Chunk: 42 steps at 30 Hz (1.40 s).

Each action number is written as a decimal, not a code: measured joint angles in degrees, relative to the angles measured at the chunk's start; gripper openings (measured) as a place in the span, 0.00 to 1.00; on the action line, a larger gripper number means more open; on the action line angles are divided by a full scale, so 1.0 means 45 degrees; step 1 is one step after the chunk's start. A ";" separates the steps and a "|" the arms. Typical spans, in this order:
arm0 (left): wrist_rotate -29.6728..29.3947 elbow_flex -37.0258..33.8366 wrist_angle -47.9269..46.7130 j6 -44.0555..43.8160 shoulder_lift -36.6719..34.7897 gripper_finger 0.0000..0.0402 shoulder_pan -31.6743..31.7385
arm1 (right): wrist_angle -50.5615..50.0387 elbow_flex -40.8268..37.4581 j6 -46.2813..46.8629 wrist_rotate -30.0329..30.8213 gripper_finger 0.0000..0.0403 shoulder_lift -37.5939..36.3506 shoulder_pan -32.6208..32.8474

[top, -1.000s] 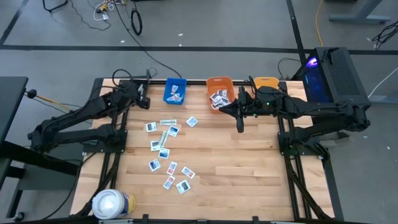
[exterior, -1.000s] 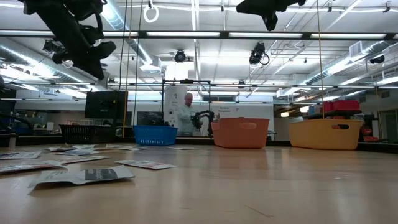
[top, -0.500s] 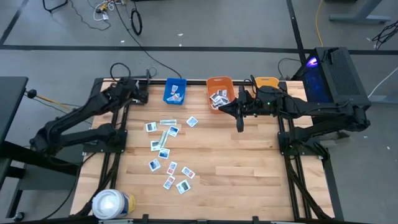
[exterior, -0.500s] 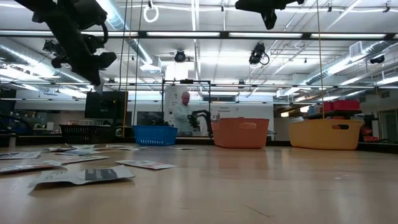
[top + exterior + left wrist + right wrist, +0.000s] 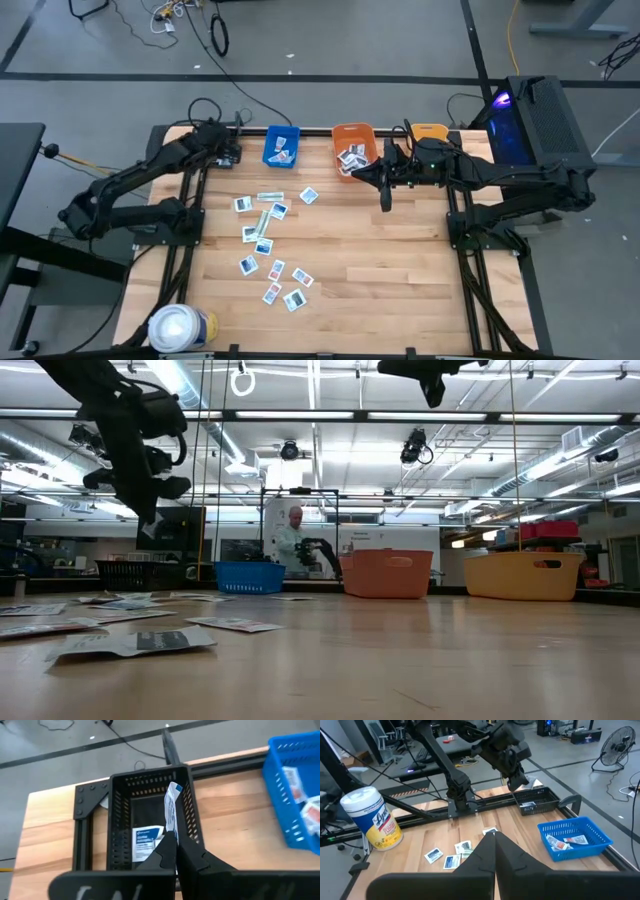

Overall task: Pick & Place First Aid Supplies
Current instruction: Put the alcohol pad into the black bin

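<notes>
Several small white first aid packets [image 5: 262, 238] lie flat on the wooden table's left half, also seen in the low view [image 5: 130, 643]. My left gripper [image 5: 229, 152] hangs over a black mesh bin [image 5: 150, 805] at the table's far left corner, shut on one white-and-blue packet [image 5: 171, 807]. Another packet [image 5: 146, 841] lies inside that bin. My right gripper [image 5: 386, 201] hovers shut and holding nothing, high above the table in front of the orange bin [image 5: 354, 146]. My left gripper pinches one end of the packet [image 5: 172, 831] between its two fingers. The fingers slant downward toward the table's far left corner. The packet sticks out past the fingertips, edge-on, lifted clear above the black bin's opening.
Blue [image 5: 282, 146], orange and yellow [image 5: 428, 132] bins stand in a row along the far edge; the blue and orange ones hold packets. A white wipes canister [image 5: 180, 328] stands at the near left corner. The table's right half [image 5: 400, 270] is bare wood. A person [image 5: 291, 545] stands far behind.
My left gripper, still shut on the packet, has swung toward the table's far left corner and come down over the black bin, tipping more steeply downward. My right arm has kept still.
</notes>
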 joint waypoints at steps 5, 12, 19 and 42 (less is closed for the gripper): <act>-0.0482 0.0000 -0.0057 0.0019 0.0427 0.00 -0.0201 | 0.0029 0.0000 0.0000 0.0000 0.00 0.0000 0.0003; -0.0567 0.0000 -0.0036 0.0047 0.0486 0.00 -0.0201 | 0.0146 0.0000 0.0000 0.0000 0.00 0.0000 0.0005; -0.0567 0.0000 -0.0038 0.0049 0.0486 0.03 -0.0201 | 0.0377 0.0000 0.0000 0.0000 0.00 0.0000 0.0000; 0.1861 0.0778 -0.0436 0.0251 0.0219 0.42 -0.0582 | 0.0206 0.0000 -0.0006 -0.0005 0.00 0.0000 0.0002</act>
